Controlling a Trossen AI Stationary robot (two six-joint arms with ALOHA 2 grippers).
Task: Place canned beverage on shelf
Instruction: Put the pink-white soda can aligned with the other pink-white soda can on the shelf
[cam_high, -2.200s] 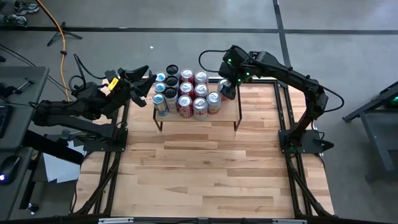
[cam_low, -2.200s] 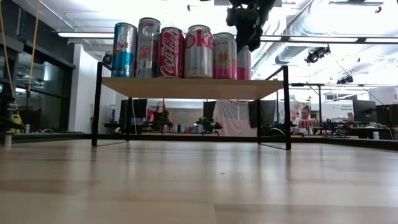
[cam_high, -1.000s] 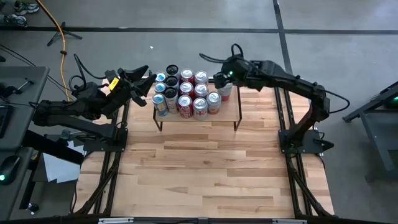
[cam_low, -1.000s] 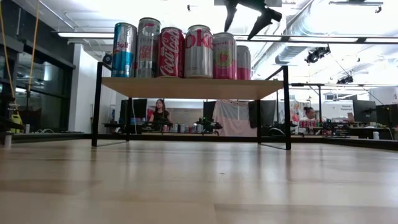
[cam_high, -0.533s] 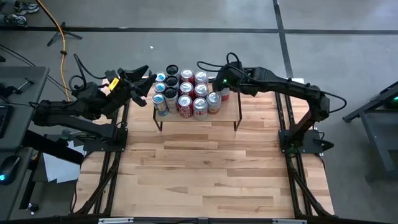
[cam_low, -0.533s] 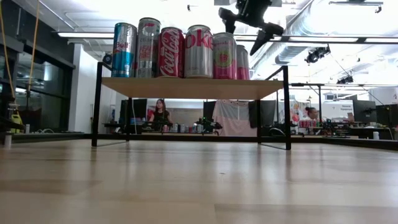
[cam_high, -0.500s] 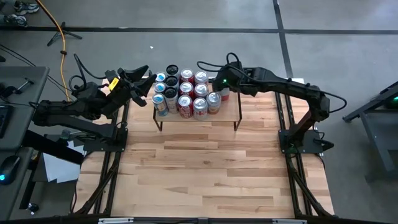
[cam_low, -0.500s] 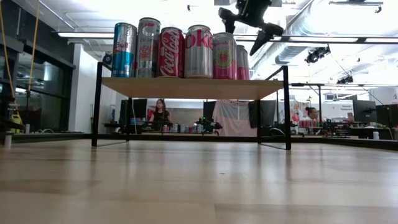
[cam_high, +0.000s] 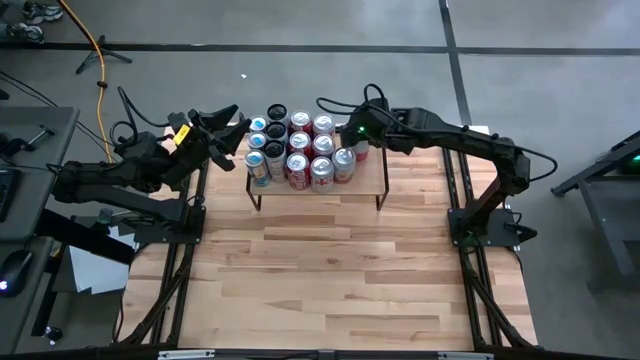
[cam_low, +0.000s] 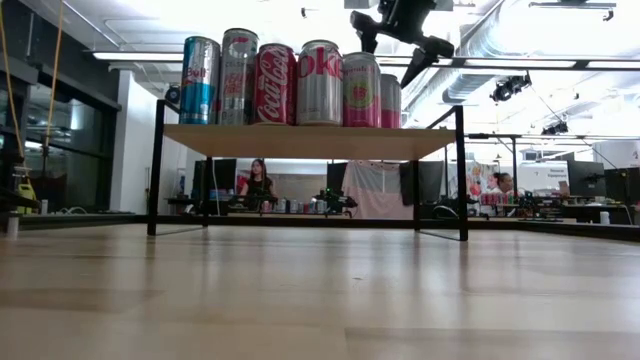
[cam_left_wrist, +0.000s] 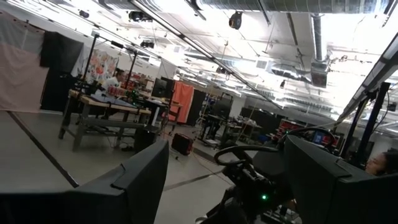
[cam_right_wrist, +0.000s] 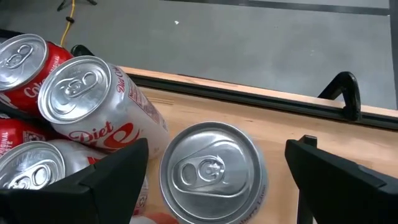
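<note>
Cans crowd the low shelf (cam_high: 365, 176) with its light wood plank top and thin black rod legs, which stands at the far edge of the large light wood tabletop (cam_high: 330, 270). From above, the cans form a tight block of rows on the shelf's left and middle, leaving only a strip at the right end of the plank bare. Seen level from the front, a blue can (cam_low: 200, 80), a tall silver can (cam_low: 239, 76), a red Coca-Cola can (cam_low: 275, 84), a silver Diet Coke can (cam_low: 319, 83) and a pink-labelled can (cam_low: 361, 89) stand upright side by side.

At the right end of the block stands the silver-topped can with a pink and white label (cam_right_wrist: 211, 174), upright on the shelf plank just beside a Diet Coke can (cam_right_wrist: 99, 106). The right end effector (cam_low: 402, 45) hovers above this can, spread wide and holding nothing, a dark finger showing on either side of the can top in the right wrist view.

The left end effector (cam_high: 232, 128) waits off the tabletop's left far corner, near the shelf's left end, parted and empty.
</note>
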